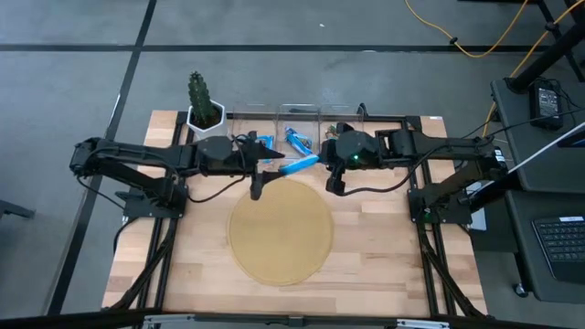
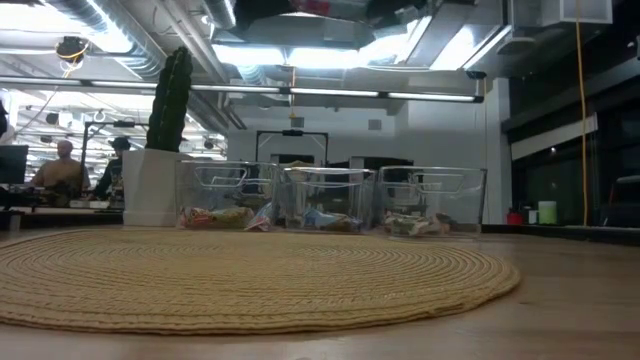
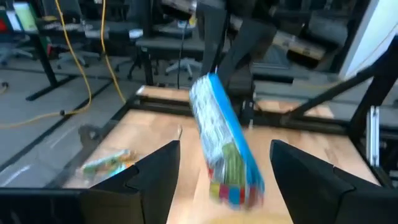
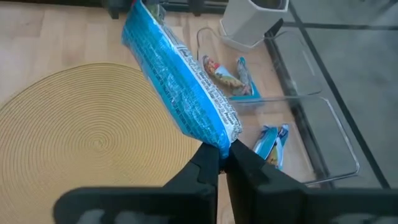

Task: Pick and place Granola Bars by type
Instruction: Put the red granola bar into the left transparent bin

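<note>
High view: both arms reach in from the frame's sides and meet above the upper centre of the counter [image 1: 384, 274], just over the top edge of the round mat [image 1: 280, 230]. Between them a blue bar [image 1: 298, 167] lies aslant, its right end at the right gripper [image 1: 322, 161]. Right wrist view: the right gripper's [image 4: 222, 158] fingers [image 4: 205, 163] are pressed together on one crimped end of the bar [image 4: 177, 81], which sticks out above the mat [image 4: 93, 130]. Left wrist view: the left gripper [image 3: 227, 177] has its fingers [image 3: 158, 171] spread wide, the bar [image 3: 224, 146] hanging in the gap between them and touching neither.

Three clear bins run along the counter's upper edge in the high view, beside a potted cactus [image 1: 203, 100] at upper left. The left bin [image 1: 249, 123] and middle bin [image 1: 300, 123] lie partly under the arms; the right bin [image 1: 345, 119] is mostly covered by the right wrist. Blue bars [image 1: 294, 139] show in the middle bin. In the right wrist view two bins are seen, one holding brown and blue bars [image 4: 227, 74], the next blue-and-silver bars [image 4: 272, 143].

Low view: the mat [image 2: 250, 275] fills the foreground; bars lie in the bottoms of all three bins. The lower half of the counter and the mat's surface carry nothing, leaving open room below the arms.
</note>
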Action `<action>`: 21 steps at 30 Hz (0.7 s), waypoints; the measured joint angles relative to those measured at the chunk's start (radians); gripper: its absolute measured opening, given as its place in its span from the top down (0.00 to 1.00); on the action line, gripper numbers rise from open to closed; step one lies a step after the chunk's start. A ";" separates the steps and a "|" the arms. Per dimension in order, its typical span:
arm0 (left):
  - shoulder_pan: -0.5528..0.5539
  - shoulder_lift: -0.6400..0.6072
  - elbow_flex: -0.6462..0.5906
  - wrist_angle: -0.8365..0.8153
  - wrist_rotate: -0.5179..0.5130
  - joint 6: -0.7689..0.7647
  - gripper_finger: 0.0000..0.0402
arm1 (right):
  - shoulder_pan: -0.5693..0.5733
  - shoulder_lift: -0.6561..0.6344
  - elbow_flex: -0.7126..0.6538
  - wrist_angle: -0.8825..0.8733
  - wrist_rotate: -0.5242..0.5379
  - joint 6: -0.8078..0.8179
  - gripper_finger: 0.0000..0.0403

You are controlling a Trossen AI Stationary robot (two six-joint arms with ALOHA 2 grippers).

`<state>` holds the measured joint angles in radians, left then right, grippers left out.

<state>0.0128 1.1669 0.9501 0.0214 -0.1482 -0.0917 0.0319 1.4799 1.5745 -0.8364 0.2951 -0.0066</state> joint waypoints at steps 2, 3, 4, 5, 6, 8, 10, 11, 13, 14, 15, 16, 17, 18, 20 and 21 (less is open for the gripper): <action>0.000 0.019 0.000 0.026 0.000 -0.002 0.40 | -0.002 0.000 0.000 0.004 0.000 -0.007 0.96; 0.000 0.028 0.000 0.028 0.000 -0.003 0.40 | -0.003 0.000 0.000 0.005 0.000 -0.011 0.96; 0.000 0.041 0.000 0.030 0.001 -0.003 0.40 | -0.003 0.000 0.000 0.007 0.000 -0.018 0.96; 0.000 0.053 0.000 0.037 0.006 -0.003 0.40 | -0.003 0.000 0.000 0.007 0.000 -0.025 0.96; 0.000 0.062 0.000 0.033 0.010 -0.003 0.40 | -0.003 0.000 0.000 0.007 0.000 -0.029 0.96; 0.000 0.079 0.000 0.042 0.010 -0.007 0.41 | -0.003 0.000 0.000 0.006 0.000 -0.031 0.96; 0.000 0.088 0.000 0.055 0.010 -0.016 0.42 | -0.003 0.000 0.000 0.002 0.000 -0.032 0.96; 0.000 0.091 0.000 0.067 0.010 -0.017 0.43 | -0.003 0.000 0.000 0.001 -0.001 -0.033 0.96; 0.000 0.091 0.000 0.086 0.008 -0.018 0.47 | -0.003 0.000 0.000 -0.002 -0.001 -0.034 0.96; 0.001 0.091 0.000 0.093 0.007 -0.017 0.49 | -0.003 0.000 0.000 -0.004 -0.001 -0.040 0.96; 0.003 0.091 0.000 0.095 0.007 -0.013 0.52 | -0.003 0.000 0.000 -0.005 -0.001 -0.049 0.96; 0.005 0.091 0.000 0.095 0.007 -0.011 0.55 | -0.003 0.000 0.000 -0.004 -0.001 -0.053 0.96; 0.009 0.091 0.000 0.095 0.009 -0.011 0.58 | -0.003 0.000 0.000 -0.004 0.000 -0.056 0.96; 0.010 0.091 0.000 0.095 0.015 -0.013 0.61 | -0.003 0.000 0.000 -0.004 0.000 -0.057 0.96; 0.011 0.091 0.000 0.094 0.022 -0.022 0.68 | -0.006 0.000 0.000 -0.004 -0.001 -0.058 0.96; 0.011 0.091 0.000 0.092 0.025 -0.025 0.71 | -0.008 0.000 0.000 -0.004 -0.001 -0.058 0.96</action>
<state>0.0238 1.2583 0.9501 0.1130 -0.1228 -0.1170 0.0243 1.4799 1.5745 -0.8400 0.2939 -0.0650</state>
